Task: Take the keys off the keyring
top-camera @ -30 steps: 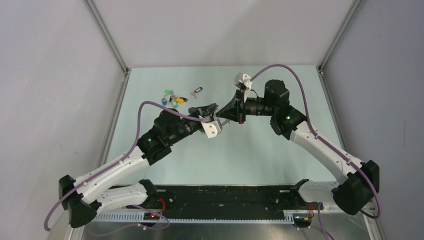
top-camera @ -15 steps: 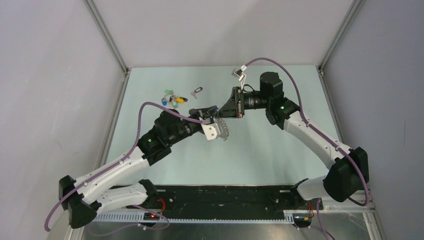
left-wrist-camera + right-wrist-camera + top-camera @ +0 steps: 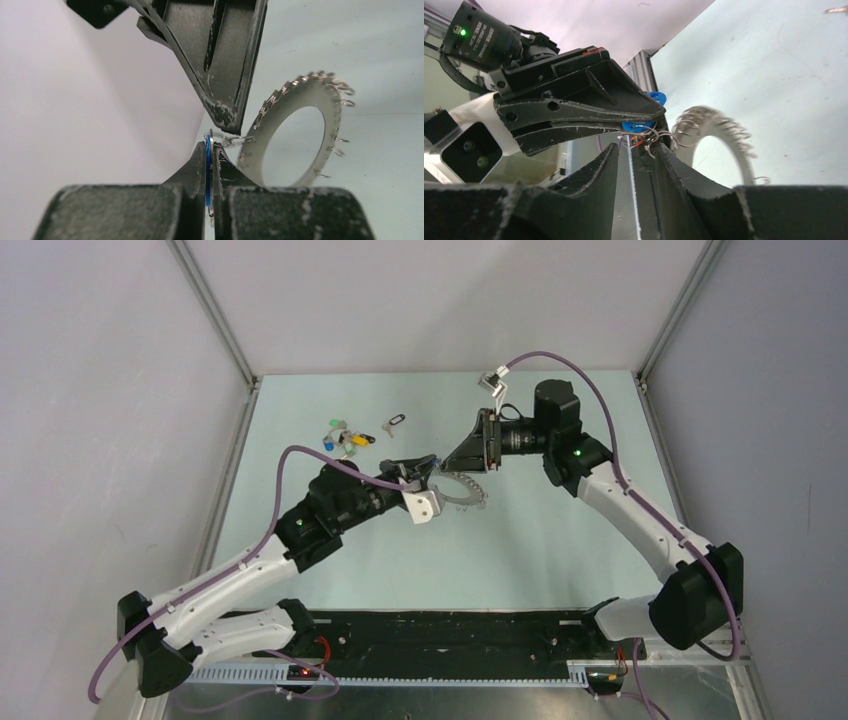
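The keyring (image 3: 466,493) is a flat grey hoop fringed with small wire rings; it hangs tilted above the table. It also shows in the left wrist view (image 3: 327,125) and the right wrist view (image 3: 731,135). My left gripper (image 3: 432,464) is shut on a blue-headed key (image 3: 207,160), which a small wire ring links to the hoop. My right gripper (image 3: 452,468) faces it tip to tip. Its jaws stand a narrow gap apart with nothing between them, just short of the small rings (image 3: 655,140) beside the blue key (image 3: 638,125).
A cluster of loose keys with coloured heads (image 3: 344,437) lies at the back left of the pale green table (image 3: 560,560). A small black-looped key (image 3: 393,424) lies just right of them. Metal frame rails run along both sides.
My right gripper has turned and opened a little. The hoop, seen nearly edge-on before, now hangs in view right of my left gripper. The left arm has barely moved.
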You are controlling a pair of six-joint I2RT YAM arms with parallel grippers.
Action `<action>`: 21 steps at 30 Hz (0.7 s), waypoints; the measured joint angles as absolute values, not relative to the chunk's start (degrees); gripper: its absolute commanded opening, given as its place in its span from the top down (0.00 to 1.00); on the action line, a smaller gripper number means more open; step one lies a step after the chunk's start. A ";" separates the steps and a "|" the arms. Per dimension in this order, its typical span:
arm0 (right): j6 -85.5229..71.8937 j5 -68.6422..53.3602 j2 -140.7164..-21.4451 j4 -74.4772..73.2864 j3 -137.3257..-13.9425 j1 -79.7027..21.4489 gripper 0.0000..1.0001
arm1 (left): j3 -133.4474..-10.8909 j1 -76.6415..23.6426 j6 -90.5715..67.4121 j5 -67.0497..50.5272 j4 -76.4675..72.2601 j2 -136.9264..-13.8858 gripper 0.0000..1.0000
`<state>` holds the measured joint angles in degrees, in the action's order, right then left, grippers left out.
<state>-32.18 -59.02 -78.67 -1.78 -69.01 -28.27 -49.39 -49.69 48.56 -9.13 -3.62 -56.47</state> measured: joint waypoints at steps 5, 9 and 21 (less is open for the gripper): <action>-25.82 -58.92 -75.72 -3.73 -68.66 -27.59 0.61 | -49.39 -49.76 48.56 -9.58 -3.70 -56.47 1.00; -21.82 -57.84 -73.67 -3.86 -67.42 -27.51 0.61 | -49.39 -49.76 48.56 -9.72 -3.70 -56.45 1.00; -8.82 -46.30 -70.96 -4.84 -64.49 -29.93 0.59 | -49.39 -49.76 48.56 -9.82 -3.73 -55.90 1.00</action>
<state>-8.82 -46.30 -70.96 -4.84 -64.49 -29.93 -49.39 -49.76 48.56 -9.82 -3.73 -55.90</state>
